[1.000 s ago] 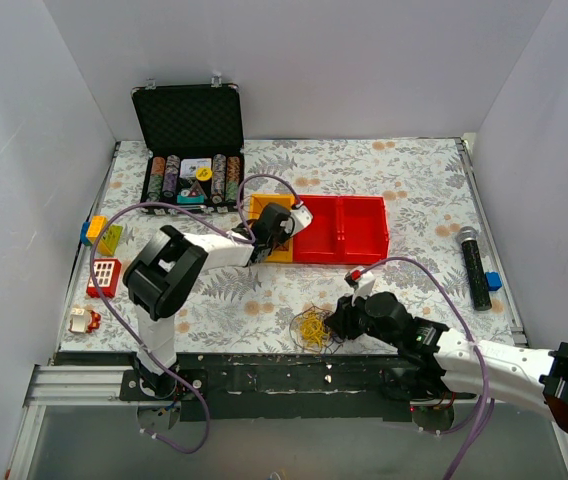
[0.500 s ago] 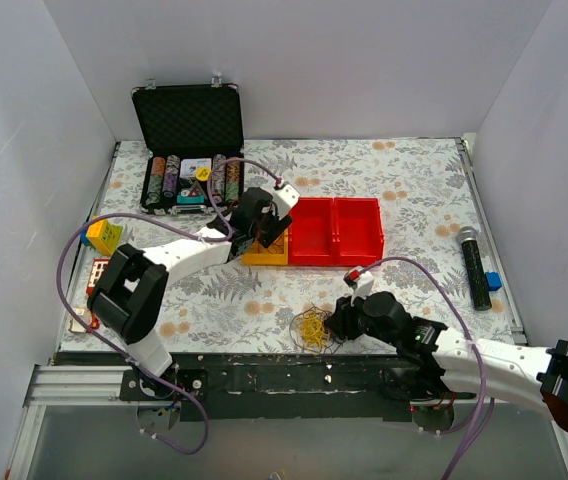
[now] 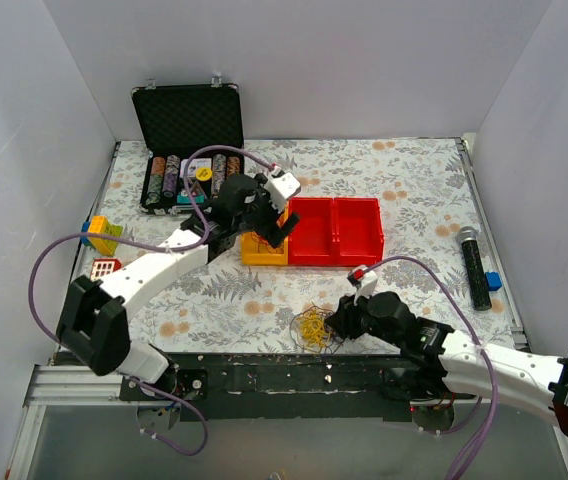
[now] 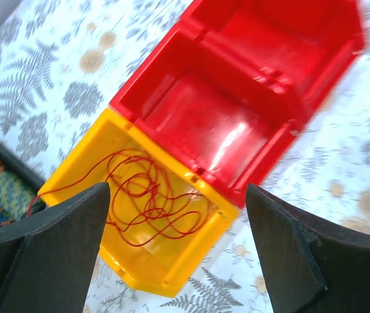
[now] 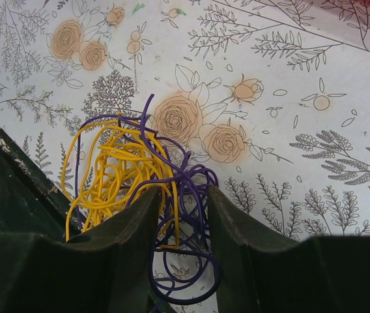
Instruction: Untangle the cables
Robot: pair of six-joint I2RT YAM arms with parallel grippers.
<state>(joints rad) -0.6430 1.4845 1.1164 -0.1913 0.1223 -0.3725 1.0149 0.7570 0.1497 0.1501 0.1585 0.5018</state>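
A tangle of yellow cable (image 5: 116, 163) and purple cable (image 5: 199, 170) lies near the table's front edge (image 3: 313, 327). My right gripper (image 5: 184, 195) is down at its right side (image 3: 336, 322), open, its fingers astride loose purple loops without pinching them. A thin red cable (image 4: 146, 195) lies coiled inside the yellow bin (image 4: 172, 277). My left gripper (image 4: 178, 241) hovers open above that bin (image 3: 269, 215), with nothing between its fingers.
Two red bins (image 3: 336, 230) adjoin the yellow bin (image 3: 262, 256). An open case of poker chips (image 3: 186, 150) stands at the back left. Toy blocks (image 3: 99, 233) lie along the left edge. A black microphone (image 3: 475, 265) and a blue block (image 3: 493, 281) are at the right.
My left gripper has opened and drawn back up from the yellow bin, leaving the red cable inside; its arm has swung leftward. The right gripper has barely moved.
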